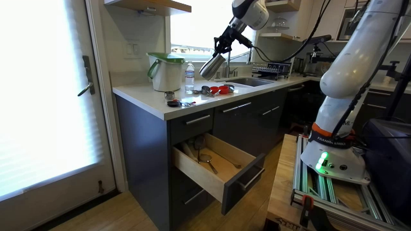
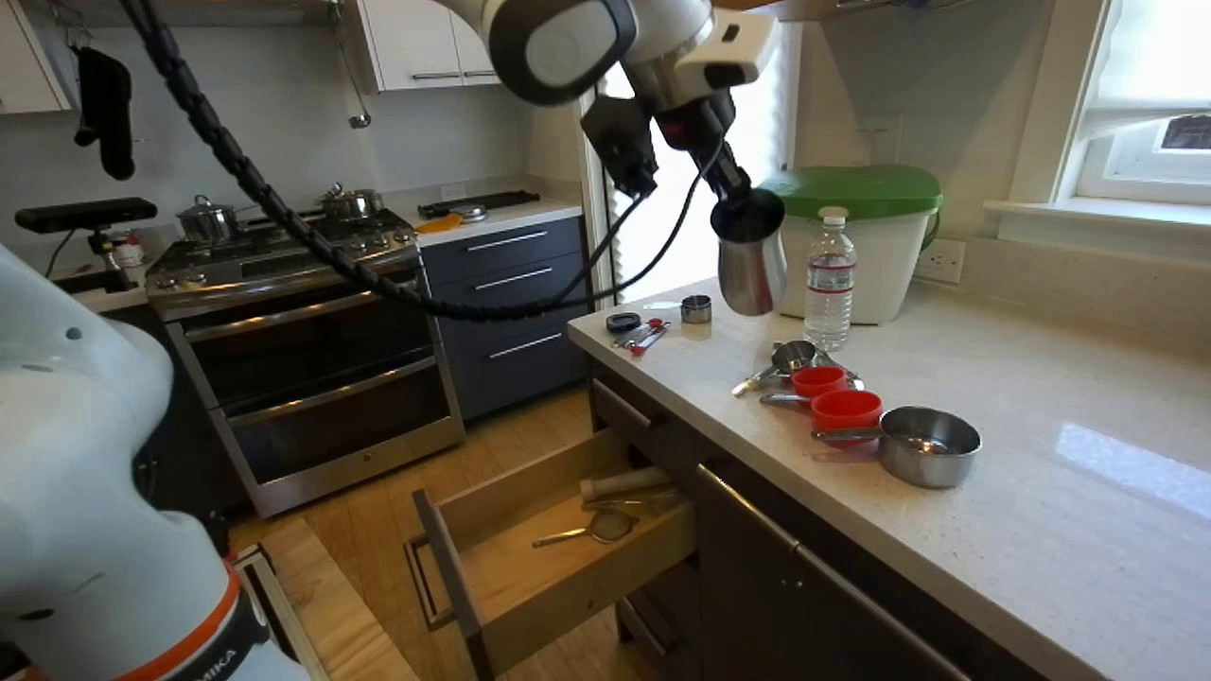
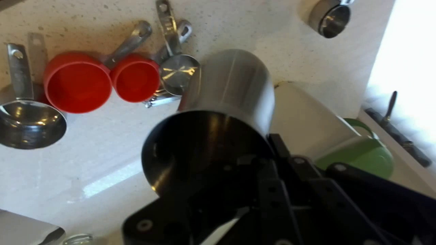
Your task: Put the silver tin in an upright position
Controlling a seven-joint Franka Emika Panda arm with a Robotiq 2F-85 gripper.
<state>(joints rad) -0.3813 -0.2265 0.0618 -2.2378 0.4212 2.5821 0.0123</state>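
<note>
The silver tin [image 1: 212, 66] is a shiny metal cylinder held in the air above the countertop. It is tilted, with its base pointing down and its open mouth up toward my gripper [image 1: 221, 54]. In an exterior view the tin [image 2: 752, 274] hangs in front of the white jug and bottle. In the wrist view I look into the dark mouth of the tin [image 3: 235, 81]. My gripper [image 3: 267, 146] is shut on the tin's rim, with one finger inside the mouth and one outside. The finger inside is mostly lost in shadow.
A white jug with green lid [image 1: 167, 73] and a water bottle [image 2: 830, 284] stand on the counter [image 2: 1041, 492]. Red measuring cups [image 2: 847, 411], a steel cup [image 2: 932, 445] and a small cup [image 2: 696, 309] lie there too. A drawer [image 1: 239, 149] is open below.
</note>
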